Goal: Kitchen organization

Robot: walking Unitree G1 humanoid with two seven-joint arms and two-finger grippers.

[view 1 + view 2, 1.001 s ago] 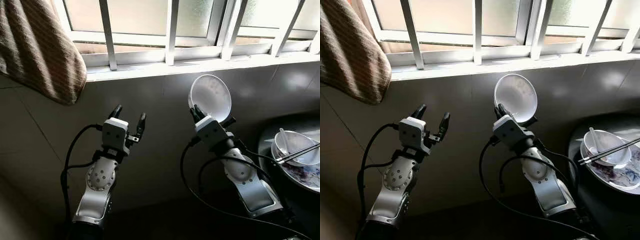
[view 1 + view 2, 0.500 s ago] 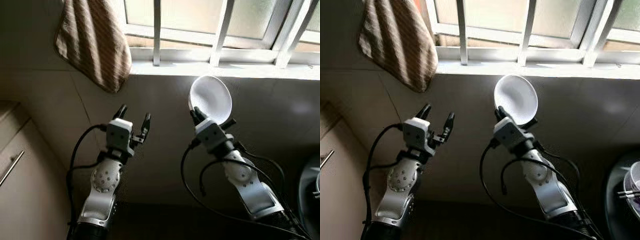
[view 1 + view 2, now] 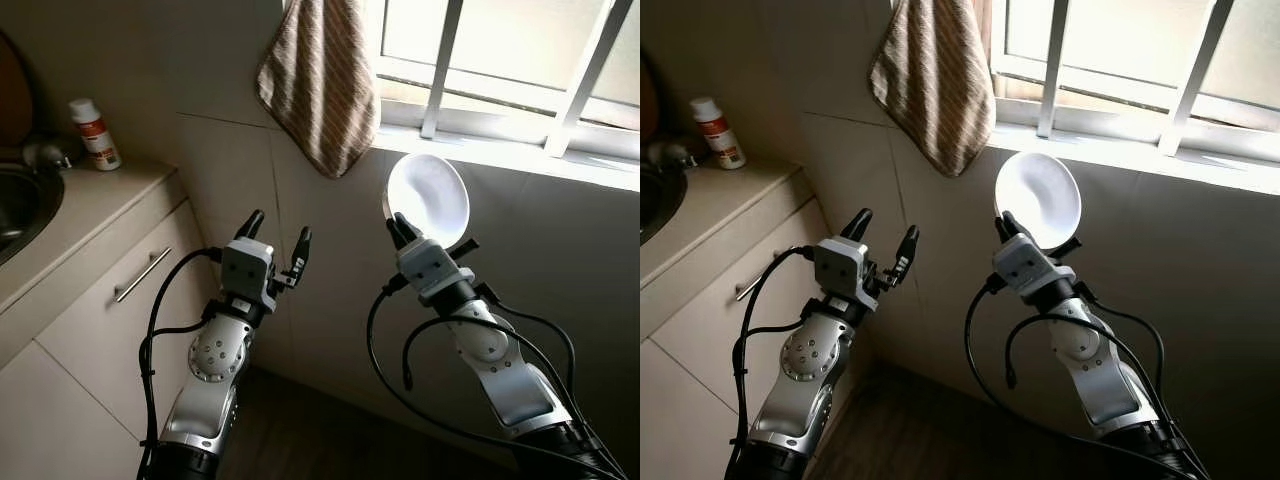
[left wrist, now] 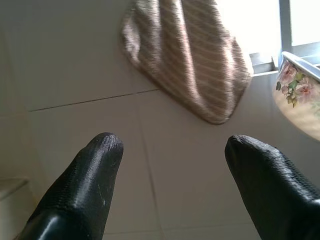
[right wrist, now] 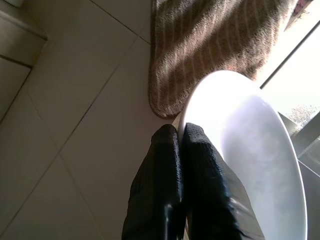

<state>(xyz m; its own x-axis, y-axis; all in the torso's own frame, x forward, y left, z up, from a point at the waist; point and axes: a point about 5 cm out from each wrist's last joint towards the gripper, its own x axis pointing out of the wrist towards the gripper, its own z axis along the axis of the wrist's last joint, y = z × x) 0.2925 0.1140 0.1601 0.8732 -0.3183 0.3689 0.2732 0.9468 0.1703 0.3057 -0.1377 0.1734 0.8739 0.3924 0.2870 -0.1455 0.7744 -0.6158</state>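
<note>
A white bowl is held up on edge in front of the tiled wall, below the window sill. My right gripper is shut on its lower rim; in the right wrist view the black fingers pinch the bowl at its edge. In the left wrist view the bowl's outside has a flower pattern. My left gripper is raised to the bowl's left, open, with nothing between its fingers.
A brown striped towel hangs from the window bars above both grippers. To the left stands a counter with a sink, a red-and-white bottle and a drawer handle. The floor below is dark.
The view has swung to the left: the plate with bowl and chopsticks at the right is gone, and the counter, sink and bottle have come in. Both arms keep their pose.
</note>
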